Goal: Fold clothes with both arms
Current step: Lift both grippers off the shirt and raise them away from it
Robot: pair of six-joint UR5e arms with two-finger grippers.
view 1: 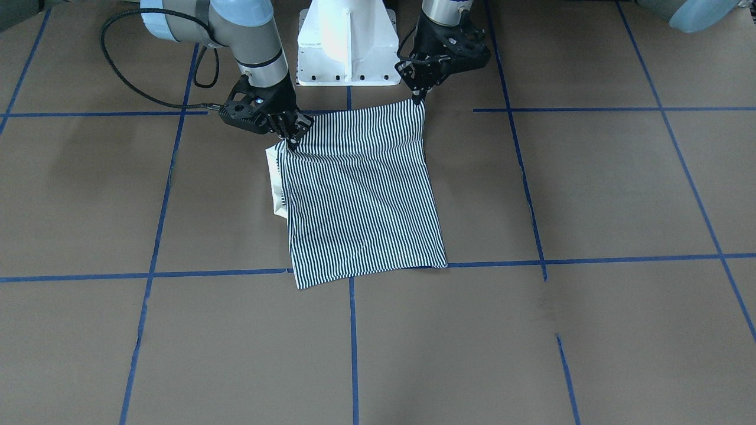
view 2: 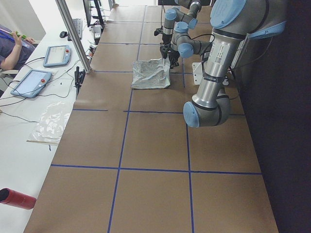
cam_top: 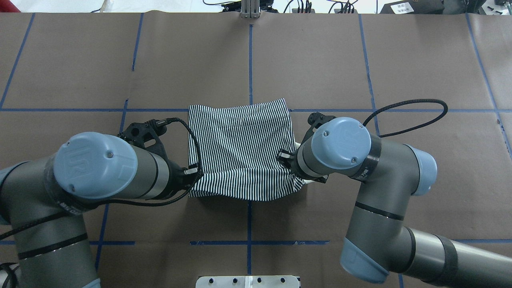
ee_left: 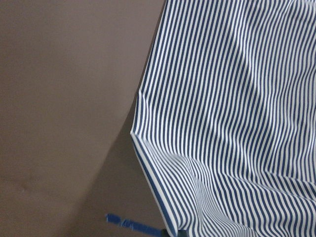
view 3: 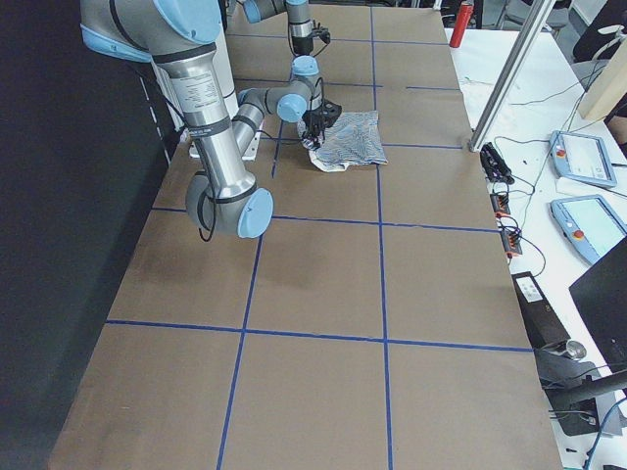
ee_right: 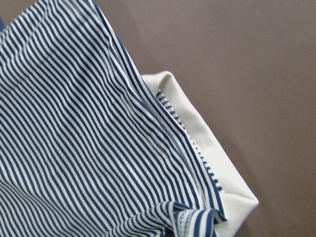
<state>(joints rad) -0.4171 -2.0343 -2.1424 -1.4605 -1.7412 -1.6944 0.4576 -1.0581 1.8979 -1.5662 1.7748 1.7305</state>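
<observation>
Clamped shut on the 1 o'clock corner of the polo shirt, in the front-facing view: the left tool, fingers pointing down, corner raised well off the counter. Clamped shut likewise on the 11 o'clock corner: the right tool, fabric bunched at the pinch. Between the two, one striped edge held up, dipping slightly in the middle.

Outward from the tools, a rough folded rectangle of shirt near the counter's middle, stripes up, lying flat toward 6 o'clock. At its 9 o'clock side, just below the right tool, a strip of cream collar poking out from under the striped layer. Same cream fold in the right wrist view, at 4 o'clock.

Around the shirt, brown paper crossed by blue tape lines — one passing under the 6 o'clock edge. At 12 o'clock beyond the shirt, the white pedestal.

Overhead: left arm at the shirt's 9 o'clock, right arm at 3 o'clock, both bent inward.
</observation>
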